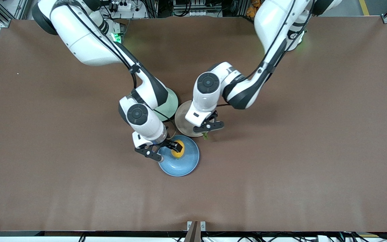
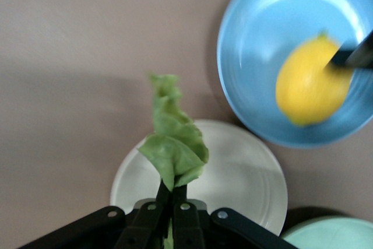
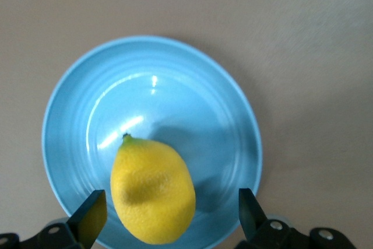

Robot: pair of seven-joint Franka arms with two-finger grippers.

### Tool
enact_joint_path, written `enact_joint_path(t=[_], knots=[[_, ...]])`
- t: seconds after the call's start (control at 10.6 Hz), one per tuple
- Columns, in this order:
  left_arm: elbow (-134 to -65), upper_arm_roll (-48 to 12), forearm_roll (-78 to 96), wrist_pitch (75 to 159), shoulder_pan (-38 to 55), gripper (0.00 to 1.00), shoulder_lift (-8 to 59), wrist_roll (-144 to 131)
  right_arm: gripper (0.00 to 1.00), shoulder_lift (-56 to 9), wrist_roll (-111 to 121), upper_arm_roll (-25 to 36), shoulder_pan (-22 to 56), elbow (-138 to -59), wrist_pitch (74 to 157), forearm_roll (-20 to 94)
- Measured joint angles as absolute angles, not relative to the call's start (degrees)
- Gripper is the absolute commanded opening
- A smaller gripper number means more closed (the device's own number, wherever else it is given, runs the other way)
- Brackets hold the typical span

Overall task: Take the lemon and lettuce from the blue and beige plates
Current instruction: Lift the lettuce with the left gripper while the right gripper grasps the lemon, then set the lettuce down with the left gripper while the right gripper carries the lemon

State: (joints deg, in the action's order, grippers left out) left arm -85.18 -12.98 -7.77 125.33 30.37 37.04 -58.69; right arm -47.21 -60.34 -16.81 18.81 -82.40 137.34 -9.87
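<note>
The lemon (image 1: 178, 154) lies in the sky blue plate (image 1: 184, 168). My right gripper (image 1: 167, 151) is low over that plate, open, with one finger on each side of the lemon (image 3: 152, 190) and a gap at both; the blue plate (image 3: 175, 86) shows beneath it. My left gripper (image 1: 207, 128) is over the edge of the beige plate (image 1: 181, 117), shut on the stem of the green lettuce leaf (image 1: 205, 135). In the left wrist view the lettuce (image 2: 175, 138) hangs from the shut fingers above the beige plate (image 2: 245, 179).
A pale green plate (image 1: 170, 104) lies next to the beige plate, partly under the right arm. The three plates sit close together at mid table. The left wrist view also shows the blue plate (image 2: 262, 39) and the lemon (image 2: 312, 88).
</note>
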Motion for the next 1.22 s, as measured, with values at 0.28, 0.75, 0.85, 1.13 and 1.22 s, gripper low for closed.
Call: enact_joint_path(t=[0.28,0.75,0.85,1.13,1.22], knots=[[-85.24,-12.85,-7.84,121.78,24.97,0.00,33.44,-55.12,1.00,-48.57,-61.56,-16.79,19.54,-82.37,139.94,-11.29],[-85.28,-12.79,-7.84,117.89,15.23,0.00,31.14,-42.98,0.70,-50.34,-62.91,-16.82,19.93,-82.36,141.93,-15.07],[-85.35,-12.78,-7.84,117.03,13.54,0.00,31.15,-40.34,0.44,-50.45,-63.03,-16.82,20.10,-82.36,141.95,-15.65],[-85.39,-12.73,-7.84,115.84,7.83,0.00,31.13,-30.91,0.12,-50.61,-64.47,-16.81,20.20,-82.24,142.05,-15.91],[-85.45,-12.72,-7.84,115.78,6.09,0.00,31.13,-27.80,0.07,-50.64,-65.41,-16.80,20.21,-82.21,142.06,-15.97]])
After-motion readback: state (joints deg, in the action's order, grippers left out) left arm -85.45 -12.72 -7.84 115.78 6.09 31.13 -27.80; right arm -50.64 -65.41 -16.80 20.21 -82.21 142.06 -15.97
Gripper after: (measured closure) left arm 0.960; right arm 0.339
